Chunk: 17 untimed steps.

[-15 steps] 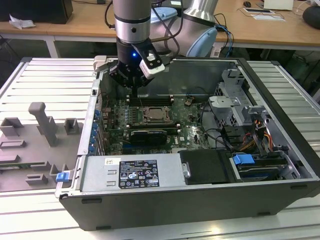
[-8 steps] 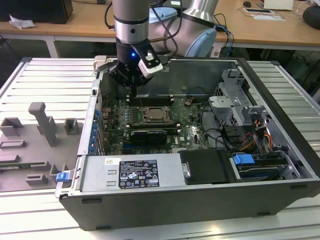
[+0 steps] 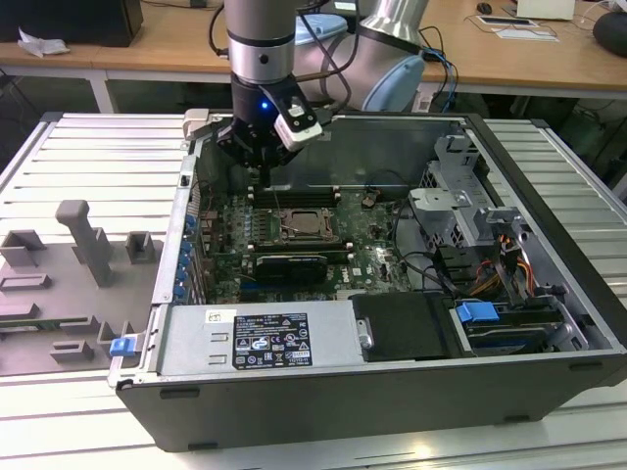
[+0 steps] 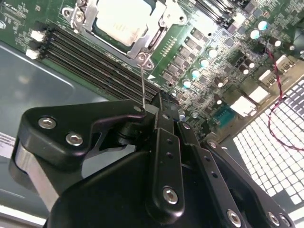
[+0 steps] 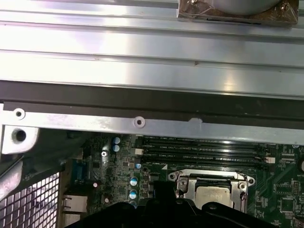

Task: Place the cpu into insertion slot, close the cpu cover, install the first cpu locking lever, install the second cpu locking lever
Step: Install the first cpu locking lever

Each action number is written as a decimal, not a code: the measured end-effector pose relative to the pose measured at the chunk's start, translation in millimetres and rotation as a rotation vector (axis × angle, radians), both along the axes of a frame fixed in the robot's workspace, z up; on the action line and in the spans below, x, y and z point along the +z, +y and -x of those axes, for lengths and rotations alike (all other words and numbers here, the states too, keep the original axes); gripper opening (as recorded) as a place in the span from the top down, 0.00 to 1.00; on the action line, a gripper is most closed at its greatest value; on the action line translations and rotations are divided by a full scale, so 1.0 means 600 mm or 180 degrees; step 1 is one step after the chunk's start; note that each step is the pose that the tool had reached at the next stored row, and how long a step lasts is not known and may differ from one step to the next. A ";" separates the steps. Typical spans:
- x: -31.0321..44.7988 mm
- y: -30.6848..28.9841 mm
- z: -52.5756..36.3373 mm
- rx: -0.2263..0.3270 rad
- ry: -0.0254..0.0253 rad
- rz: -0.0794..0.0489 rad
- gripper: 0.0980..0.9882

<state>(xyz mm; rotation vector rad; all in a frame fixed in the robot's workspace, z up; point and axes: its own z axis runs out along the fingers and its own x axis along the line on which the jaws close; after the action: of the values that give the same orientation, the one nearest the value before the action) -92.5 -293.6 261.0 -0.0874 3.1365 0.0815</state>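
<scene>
With the cpu (image 4: pixel 118 19) seated in its mid-board socket and the cpu cover (image 4: pixel 145 40) lowered over it, a thin locking lever (image 4: pixel 142 83) is met at its tip by the narrowly closed gripper (image 4: pixel 159 102), so lever latching is judged unfinished.

Beyond me, wooden desks (image 3: pixel 549 64) are standing; papers (image 3: pixel 524 29) are lying on one; a ribbed metal table (image 3: pixel 98 147) is gleaming under me in bright light.
</scene>
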 end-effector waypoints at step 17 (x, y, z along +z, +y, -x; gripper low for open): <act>-0.019 0.0010 -0.082 0.0035 0.0007 -0.0133 1.00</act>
<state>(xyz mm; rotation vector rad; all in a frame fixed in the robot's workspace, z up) -43.3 -293.0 249.3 -0.1044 3.1348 0.1471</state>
